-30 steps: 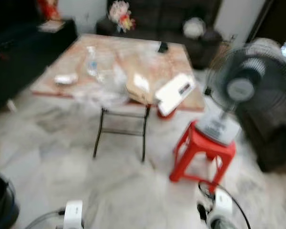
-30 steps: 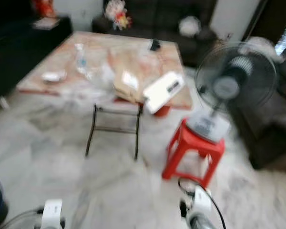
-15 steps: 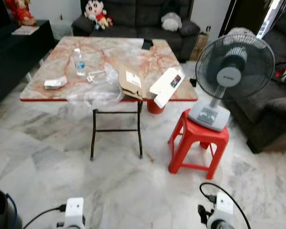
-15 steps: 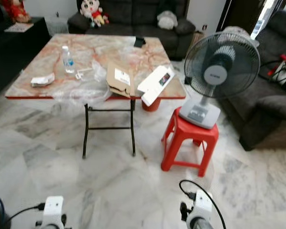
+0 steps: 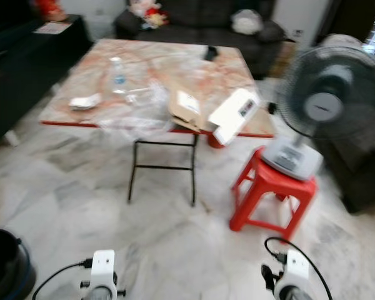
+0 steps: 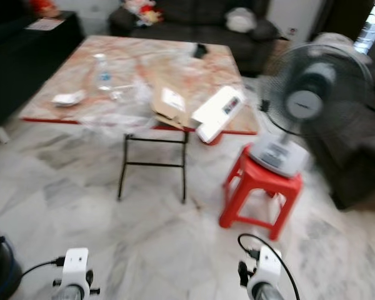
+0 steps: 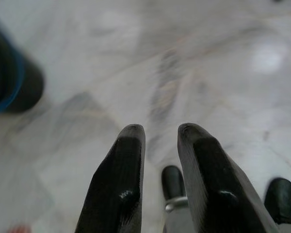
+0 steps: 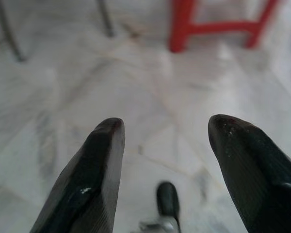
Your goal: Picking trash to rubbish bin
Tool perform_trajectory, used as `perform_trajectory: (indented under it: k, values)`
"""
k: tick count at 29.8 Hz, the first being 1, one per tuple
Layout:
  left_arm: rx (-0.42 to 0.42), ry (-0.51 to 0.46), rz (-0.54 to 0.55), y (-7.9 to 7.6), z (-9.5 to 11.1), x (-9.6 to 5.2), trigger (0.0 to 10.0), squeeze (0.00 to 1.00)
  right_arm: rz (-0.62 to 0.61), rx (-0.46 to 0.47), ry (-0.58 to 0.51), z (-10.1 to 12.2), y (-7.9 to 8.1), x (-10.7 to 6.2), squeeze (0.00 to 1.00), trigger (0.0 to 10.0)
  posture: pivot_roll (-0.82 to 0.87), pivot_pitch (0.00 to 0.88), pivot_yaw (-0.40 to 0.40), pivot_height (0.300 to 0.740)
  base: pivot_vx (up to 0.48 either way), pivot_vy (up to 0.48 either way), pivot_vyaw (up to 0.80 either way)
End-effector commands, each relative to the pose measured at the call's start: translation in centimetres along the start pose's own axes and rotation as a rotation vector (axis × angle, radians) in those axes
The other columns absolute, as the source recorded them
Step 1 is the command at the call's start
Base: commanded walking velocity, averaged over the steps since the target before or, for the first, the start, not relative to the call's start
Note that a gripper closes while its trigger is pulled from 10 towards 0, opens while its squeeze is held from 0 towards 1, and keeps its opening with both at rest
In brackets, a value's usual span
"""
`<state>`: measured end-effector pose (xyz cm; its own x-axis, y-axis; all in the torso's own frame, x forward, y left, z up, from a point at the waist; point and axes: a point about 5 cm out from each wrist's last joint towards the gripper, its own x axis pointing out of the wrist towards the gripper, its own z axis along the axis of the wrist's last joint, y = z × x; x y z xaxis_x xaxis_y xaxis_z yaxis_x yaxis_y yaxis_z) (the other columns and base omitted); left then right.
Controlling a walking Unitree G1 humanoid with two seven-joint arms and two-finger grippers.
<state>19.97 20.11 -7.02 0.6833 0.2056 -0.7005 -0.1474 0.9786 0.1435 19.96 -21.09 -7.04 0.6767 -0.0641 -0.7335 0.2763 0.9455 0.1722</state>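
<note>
A pale marble floor [image 5: 69,206] ran across the whole room. On it, ahead of the robot, stood a folding table [image 5: 100,72] with a reddish marbled top on thin black legs. Beyond its far edge sat a dark sofa [image 5: 194,19] with a soft toy [image 5: 147,9] on it, and a dark cabinet [image 5: 19,69] stood along the left. To the right of the table a grey fan [image 5: 328,109] rested on a red plastic stool [image 5: 272,194].

The trash lay on the tabletop: crumpled clear plastic wrap [image 5: 134,109] spread near the front edge, a flattened brown cardboard piece [image 5: 190,112] beside it, and a white box [image 5: 234,114] tilted over the right front edge. Farther back stood a clear plastic bottle [image 5: 117,72], with a small white wrapper [image 5: 85,102] to its left and a small dark thing [image 5: 210,53] near the far edge. The head views were somewhat blurred.

The dark rubbish bin [image 5: 6,262] with a blue rim stood on the floor at the near left, well apart from the table.

Both arms hung low. The left gripper [image 7: 160,141] pointed at bare floor, its fingers slightly parted and empty, the bin near it. The right gripper [image 8: 165,131] hung over the floor near the stool's legs, its fingers spread wide with nothing between them.
</note>
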Motion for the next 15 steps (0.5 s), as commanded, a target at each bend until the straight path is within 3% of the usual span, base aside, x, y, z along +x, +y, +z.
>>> perform_trajectory:
  k: [1, 15]
  values:
    - [0.001, 0.028, 0.021, 0.36, -0.63, -0.12, 10.0, 0.0, 0.02, 0.002, -0.021, 0.61, 0.51, 0.18, 0.0, 10.0, -0.15, 0.0, -0.059, 0.74, 0.48, 0.0, 0.79]
    - [-0.002, 0.042, 0.026, 0.34, -1.06, -0.24, 10.0, 0.0, 0.036, -0.008, -0.012, 0.29, 0.42, 0.09, 0.0, 10.0, -0.15, 0.0, -0.066, 0.74, 0.474, 0.0, 0.8]
